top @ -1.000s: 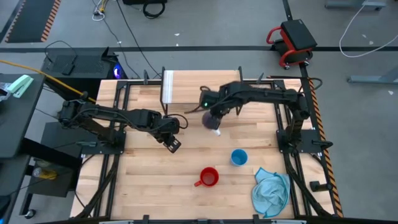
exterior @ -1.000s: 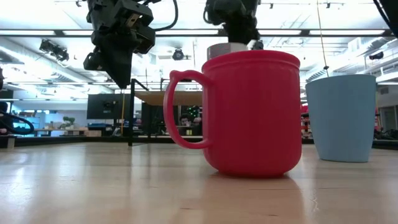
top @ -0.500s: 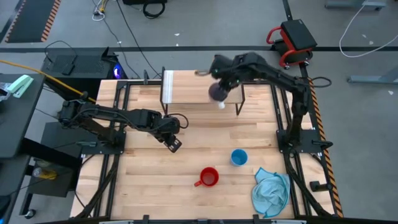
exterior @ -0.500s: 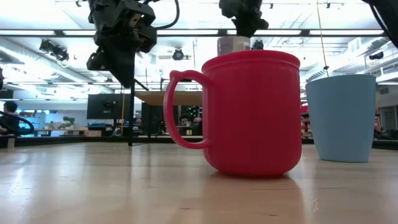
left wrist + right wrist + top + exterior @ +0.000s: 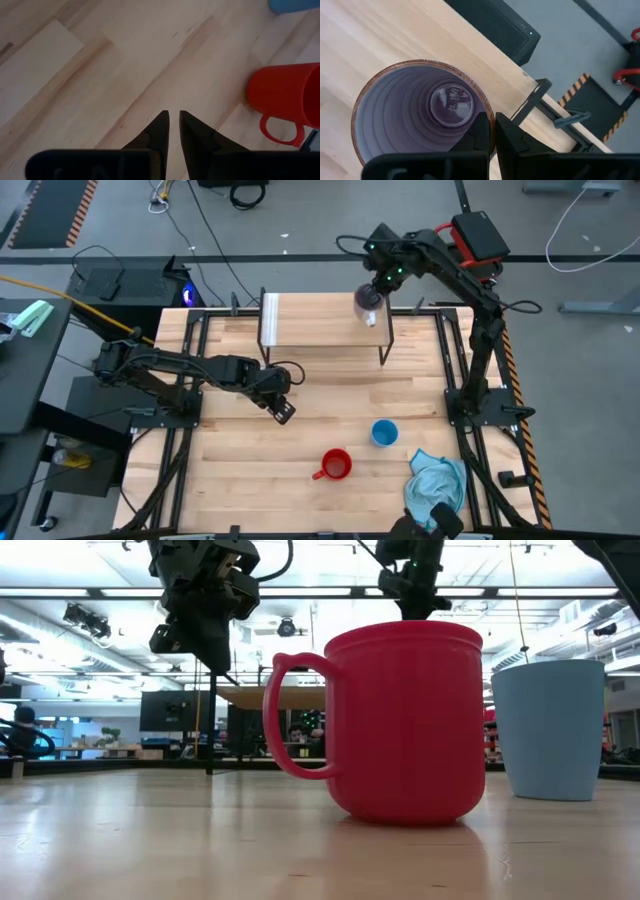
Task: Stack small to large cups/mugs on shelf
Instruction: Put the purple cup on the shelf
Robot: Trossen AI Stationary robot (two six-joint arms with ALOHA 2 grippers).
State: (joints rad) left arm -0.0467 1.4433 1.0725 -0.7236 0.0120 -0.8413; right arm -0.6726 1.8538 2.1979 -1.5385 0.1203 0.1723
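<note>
- The desk [image 5: 250, 450] carries the red mug [image 5: 336, 465] and the light blue cup [image 5: 384, 433] near its front edge, well apart from the shelf [image 5: 320, 320] at the back.
- The right end effector [image 5: 372, 292] has carried the purple-grey mug [image 5: 366, 304] from over the desk to above the shelf's right end, its fingers pinching the rim [image 5: 487, 125]; placing looks imminent.
- The left end effector [image 5: 280, 412] hovers mid-desk, fingers nearly closed, empty.
</note>
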